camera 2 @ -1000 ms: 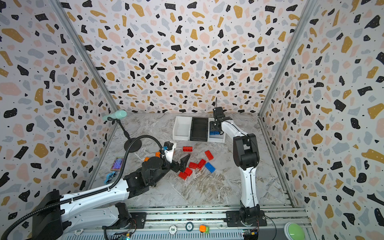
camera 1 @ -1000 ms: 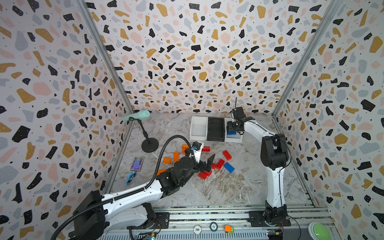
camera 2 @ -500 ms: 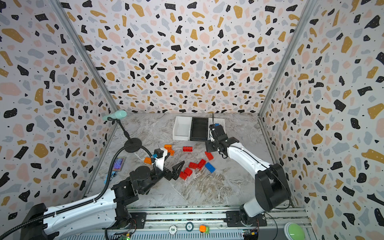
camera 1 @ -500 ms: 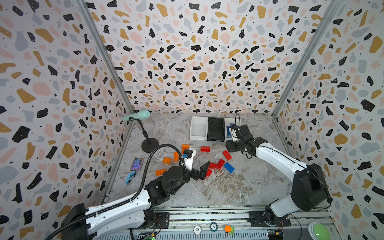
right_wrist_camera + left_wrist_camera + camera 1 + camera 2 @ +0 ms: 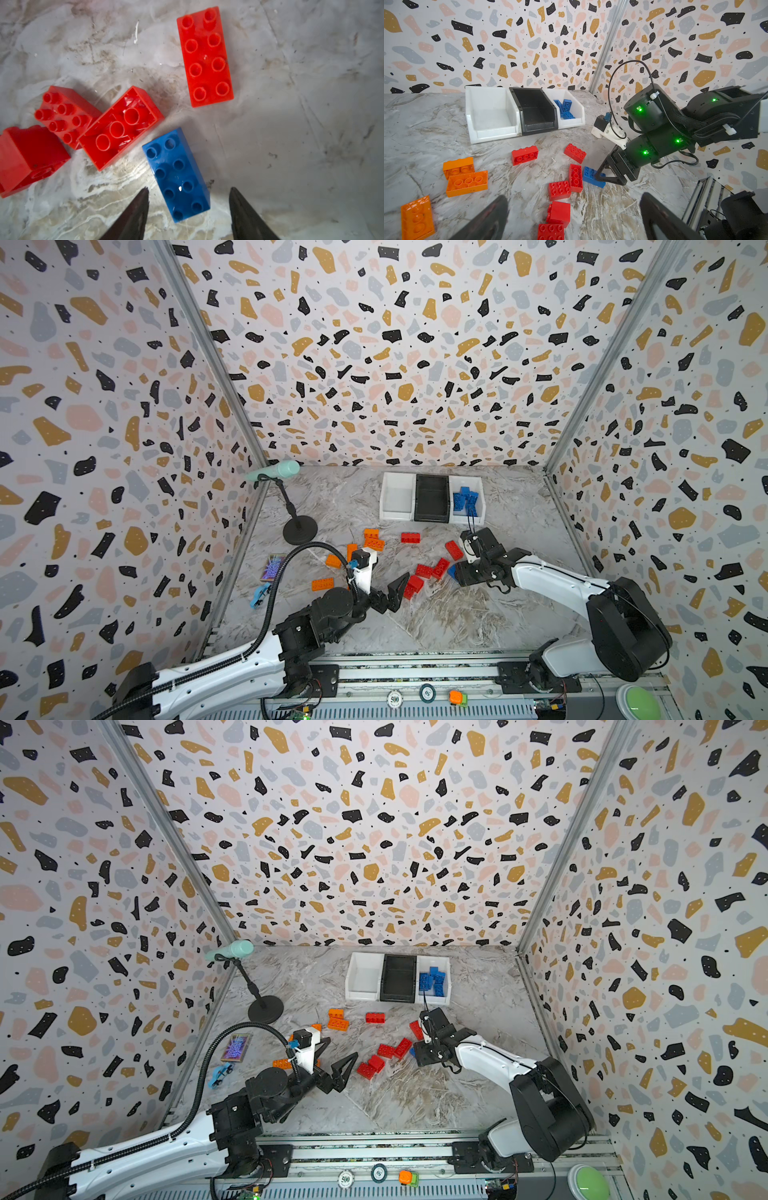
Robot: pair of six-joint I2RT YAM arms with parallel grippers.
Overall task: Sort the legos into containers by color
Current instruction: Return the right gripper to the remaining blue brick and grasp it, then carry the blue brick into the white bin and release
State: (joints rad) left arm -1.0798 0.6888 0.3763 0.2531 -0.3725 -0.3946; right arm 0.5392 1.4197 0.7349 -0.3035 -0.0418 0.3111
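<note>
Pickup of a blue studded plastic brick [image 5: 176, 174] looks to be the step in hand. That brick lies flat, studs up, on the marble-patterned bench [image 5: 457, 614], just beside a cluster of red bricks [image 5: 432, 568] and well apart from the row of bins. The right pincer [image 5: 189, 188] is low over one end of it. Its two dark fingers are apart and stand either side of the brick, with a gap showing on each side in the right wrist view, so nothing is gripped yet. The left pincer [image 5: 573, 198] is spread wide and empty, near the front of the red cluster. In both top views the white open-top plastic bin [image 5: 481, 493] at the right end of the row holds several blue bricks. The black plastic bin [image 5: 432, 499] in the middle and the second white bin [image 5: 397, 499] look empty, and orange bricks [image 5: 372, 540] lie loose on the bench. The next move, as I judge it, calls for reaching a little further along the brick and closing squarely on its long sides without nudging the neighbouring red one. The brick can then be lifted and carried to the bin with the blue ones.
</note>
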